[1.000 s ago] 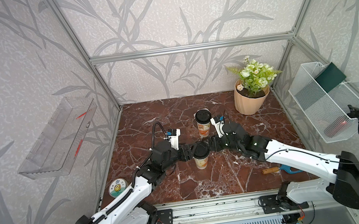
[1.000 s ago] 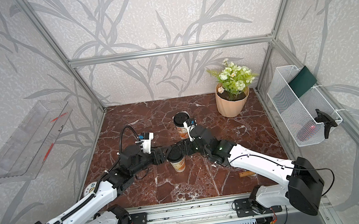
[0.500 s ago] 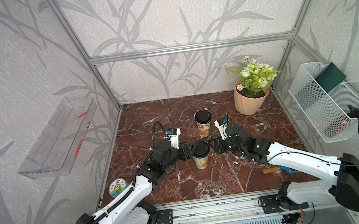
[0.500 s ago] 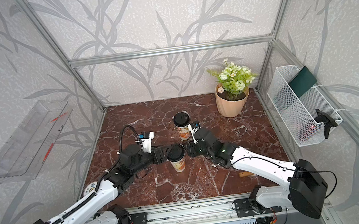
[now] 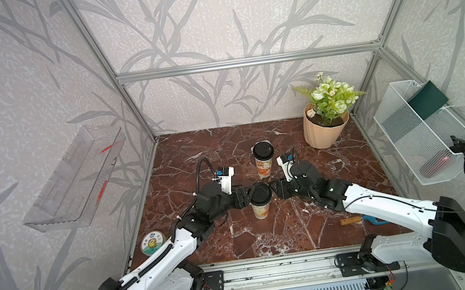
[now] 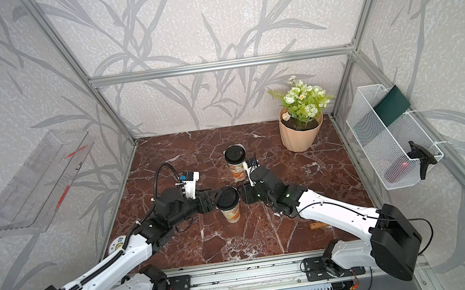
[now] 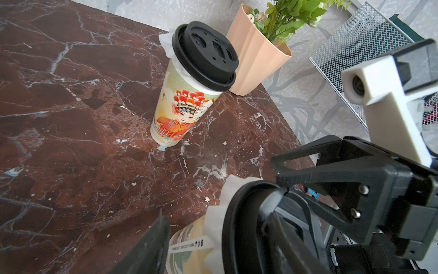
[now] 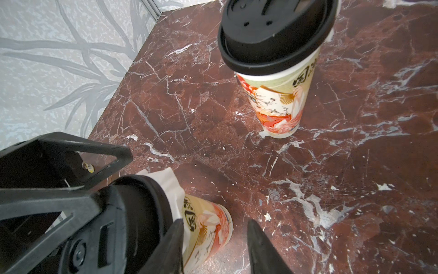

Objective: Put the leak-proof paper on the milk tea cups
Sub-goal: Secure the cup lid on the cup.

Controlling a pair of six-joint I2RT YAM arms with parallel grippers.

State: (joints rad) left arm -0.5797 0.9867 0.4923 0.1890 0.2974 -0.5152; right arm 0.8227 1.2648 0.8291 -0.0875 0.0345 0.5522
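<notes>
- Counted two tall tapered cream-white paper milk tea cups with orange-red print on the red-brown marble worktop: the near cup between the arms, the far cup behind it, both upright and apart.
- Counted two round black plastic lids, the near lid and the far lid, seated one per cup.
- Found two sheets of thin white leak-proof paper already trapped under those lids, the near paper and the far paper showing as crumpled fringe at the rims.
- Judged the paper light, limp and quick to tear: best pinched at the loose fringe.
- Judged the cups light and easily tipped: best steadied around the upper wall.
- Caught the left end effector with jaws either side of the near lid; could not tell whether clamped.
- Caught the right end effector just beside that lid, jaws apart, holding nothing.
- Counted one ribbed peach plant pot at the back.
</notes>
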